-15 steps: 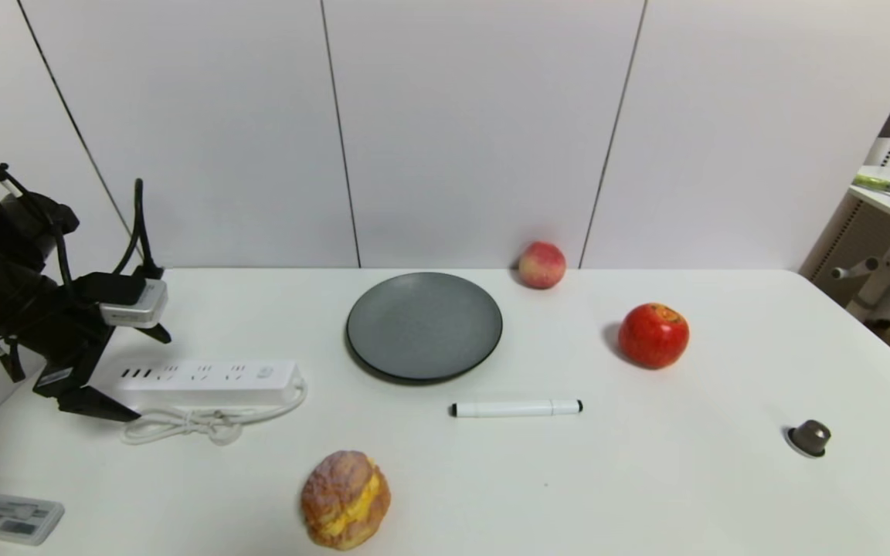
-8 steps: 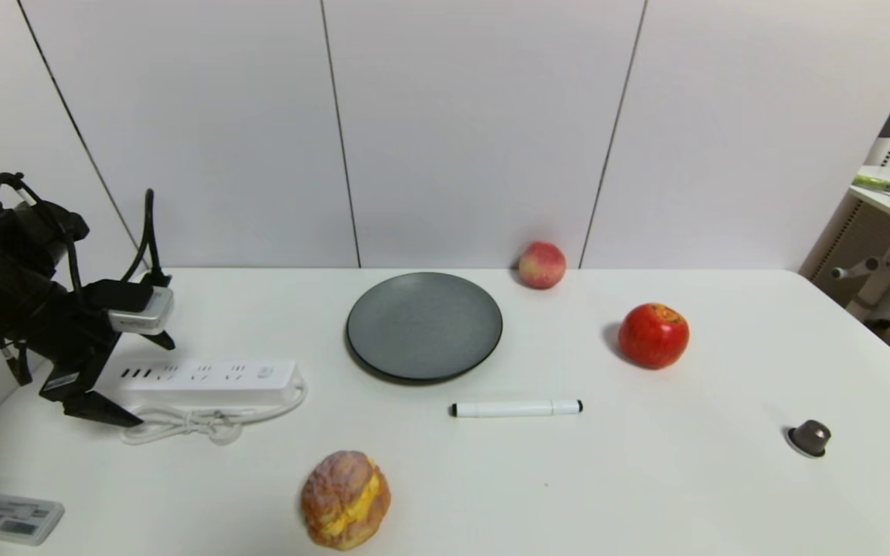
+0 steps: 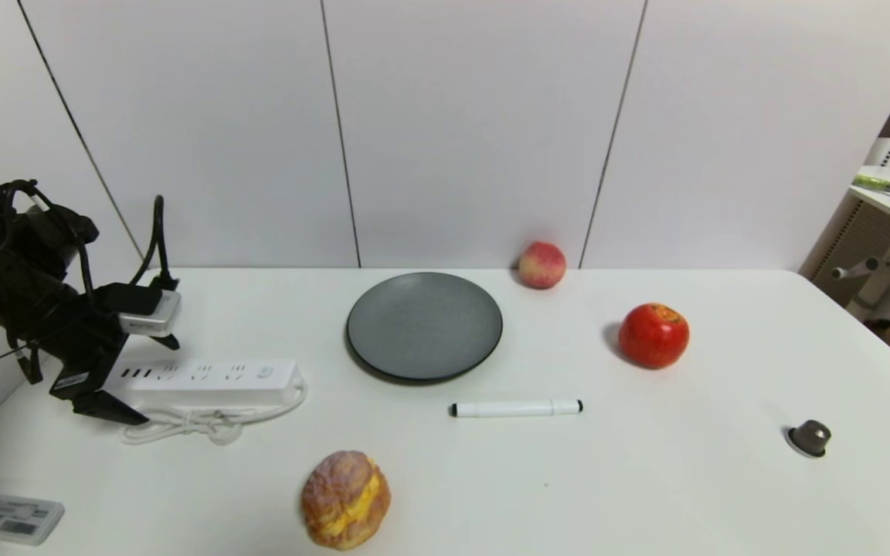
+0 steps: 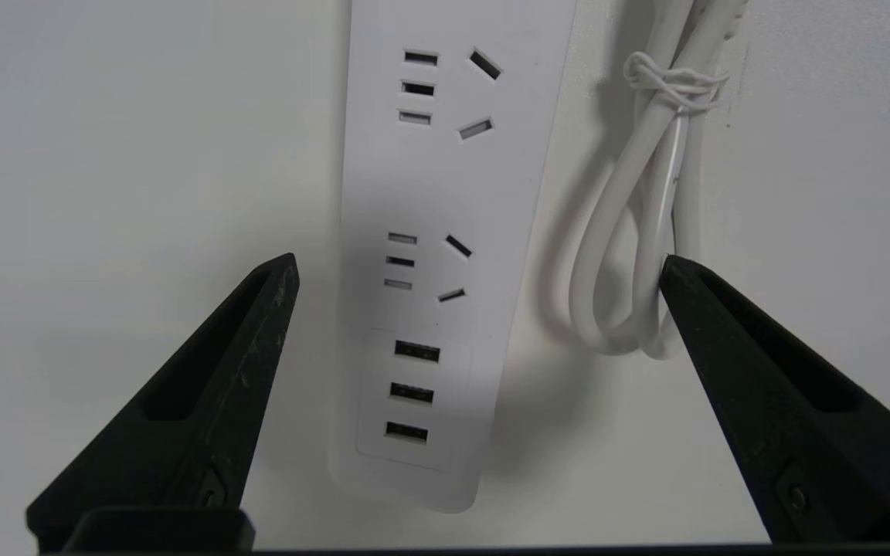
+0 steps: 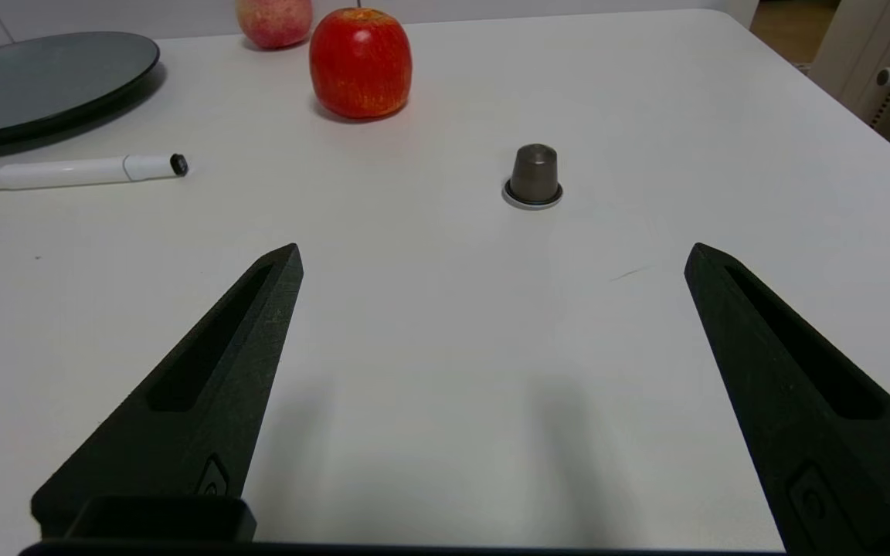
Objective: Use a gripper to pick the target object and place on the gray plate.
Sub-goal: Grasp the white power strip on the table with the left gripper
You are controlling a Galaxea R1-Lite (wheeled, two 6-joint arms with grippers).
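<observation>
The white power strip point(image 3: 205, 378) lies flat at the table's left, its coiled white cord point(image 3: 198, 422) in front of it. My left gripper point(image 3: 155, 382) is open over the strip's left end, one finger on each side. In the left wrist view the strip point(image 4: 445, 232) runs between the fingers of that gripper point(image 4: 478, 262), and one fingertip point(image 4: 673, 270) is at the cord loop point(image 4: 638, 255). The gray plate point(image 3: 424, 325) sits empty at the table's middle back, right of the strip. My right gripper point(image 5: 494, 251) is open and empty over bare table; it is out of the head view.
A white marker pen point(image 3: 516, 408) lies in front of the plate. A red apple point(image 3: 653, 334) and a peach point(image 3: 541, 264) sit to the right and back. A bun point(image 3: 345, 499) is at the front, a small capsule point(image 3: 809, 438) at right, a clear case point(image 3: 5, 516) at front left.
My left gripper has moved a little to the right, along the power strip's left end. The strip and the other objects have not moved.
</observation>
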